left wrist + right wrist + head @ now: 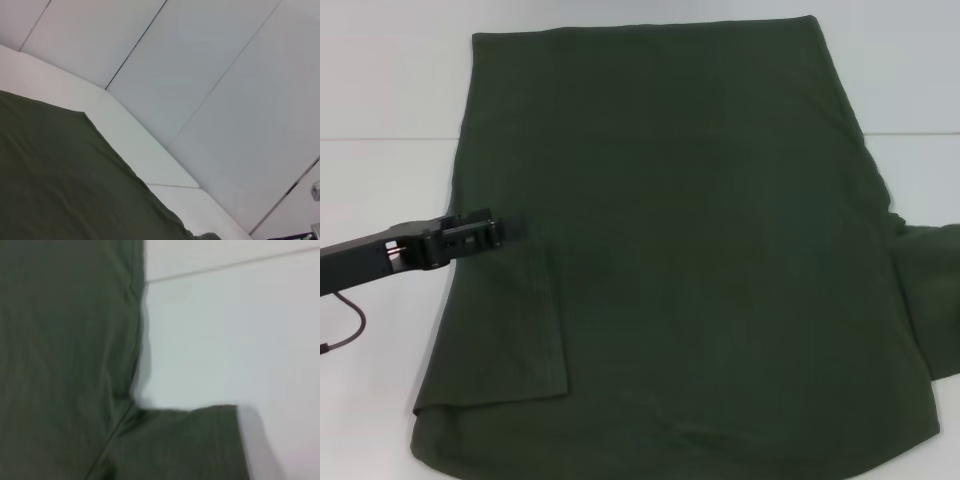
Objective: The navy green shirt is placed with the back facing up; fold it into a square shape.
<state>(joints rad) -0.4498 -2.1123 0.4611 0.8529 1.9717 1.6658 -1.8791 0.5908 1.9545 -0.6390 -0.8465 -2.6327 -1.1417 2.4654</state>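
a: item one, the navy green shirt (690, 250)?
b: lay flat, plain side up, covering most of the white table (380, 90). its straight hem sat at the far end of the table, the shoulders at the near end. the left sleeve (505, 330) was folded inward over the shirt's body, a flap with its corner toward the shirt's middle. the right sleeve (930, 300) was spread out past the shirt's right edge, its outer end held off the table by the right gripper.

a: item two, the left gripper (510, 232)?
b: reached in from the shirt's left edge, low over the cloth just above the folded flap. fingers dark against the dark cloth; could not tell whether apart or together.

a: item three, the right gripper?
b: partly seen at the lower right corner of the left wrist view. its wrist camera looked down on the shirt's right armpit (131, 401) and sleeve, with bare table beside them.

a: anything else?
b: a black cable (345, 335) hung from the left arm, left of the shirt.
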